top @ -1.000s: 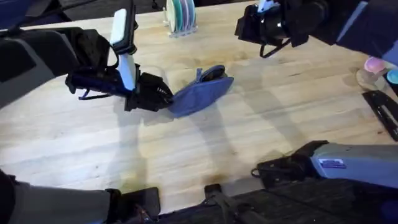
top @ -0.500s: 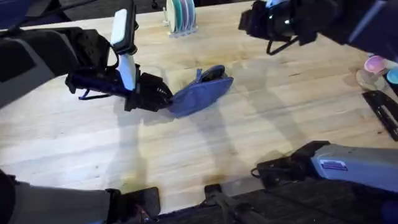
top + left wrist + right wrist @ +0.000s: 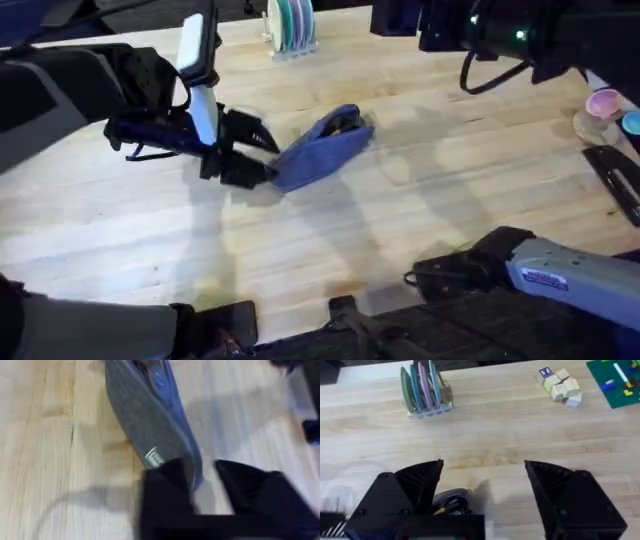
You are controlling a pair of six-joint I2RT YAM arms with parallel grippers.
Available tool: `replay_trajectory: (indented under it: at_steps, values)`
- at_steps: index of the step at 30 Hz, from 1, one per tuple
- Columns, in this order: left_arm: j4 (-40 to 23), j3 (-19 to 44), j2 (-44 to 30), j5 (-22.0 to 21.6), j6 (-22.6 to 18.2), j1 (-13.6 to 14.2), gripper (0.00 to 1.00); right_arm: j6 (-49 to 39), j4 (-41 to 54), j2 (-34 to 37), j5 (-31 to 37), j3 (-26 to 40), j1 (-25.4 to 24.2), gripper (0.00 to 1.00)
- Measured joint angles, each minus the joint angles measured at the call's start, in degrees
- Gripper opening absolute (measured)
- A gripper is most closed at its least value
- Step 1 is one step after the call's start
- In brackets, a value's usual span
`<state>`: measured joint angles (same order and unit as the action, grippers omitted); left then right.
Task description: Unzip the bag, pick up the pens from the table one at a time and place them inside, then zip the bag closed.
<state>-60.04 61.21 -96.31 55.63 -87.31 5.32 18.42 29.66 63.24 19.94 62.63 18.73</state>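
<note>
Where planks join, one bag [image 3: 322, 150].

Blue-grey bag [image 3: 322, 150] on pale, grained wooden table [image 3: 420, 210]

Both hands black; the bag carries a small white label, and at twelve o'clock stand green and pink discs [image 3: 291, 24].

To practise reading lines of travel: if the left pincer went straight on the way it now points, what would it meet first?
The near end of the denim pencil pouch. The left pincer is open, its fingers either side of that end, though any gap between them is hard to judge.
</note>
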Motion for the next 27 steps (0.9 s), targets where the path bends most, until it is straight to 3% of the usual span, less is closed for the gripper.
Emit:
replay_trajectory:
  at_steps: [3, 4, 13, 18, 27]
  values:
    - [0.03, 0.0, 0.0, 0.65, 0.11, -0.01, 0.883, -0.36, 0.46, -0.13, 0.0, 0.0, 1.0, 0.998]
    - [-0.05, 0.0, 0.0, 0.81, 0.3, 0.0, 0.966, -0.49, 0.81, -0.13, 0.0, 0.0, 1.25, 0.998]
    - [-1.11, 0.02, 0.0, 1.32, 0.33, -0.35, 0.995, -0.86, 2.55, -0.13, 0.0, 0.0, 4.5, 0.998]
    - [-4.26, 0.79, 0.15, 0.98, 0.35, -1.98, 0.995, -3.85, 2.55, -0.13, -3.04, 0.0, 6.67, 0.998]
    - [-7.2, 2.82, 8.58, -5.44, 0.33, -6.44, 0.995, -6.06, 3.45, -0.13, -12.17, 0.0, 7.36, 0.997]
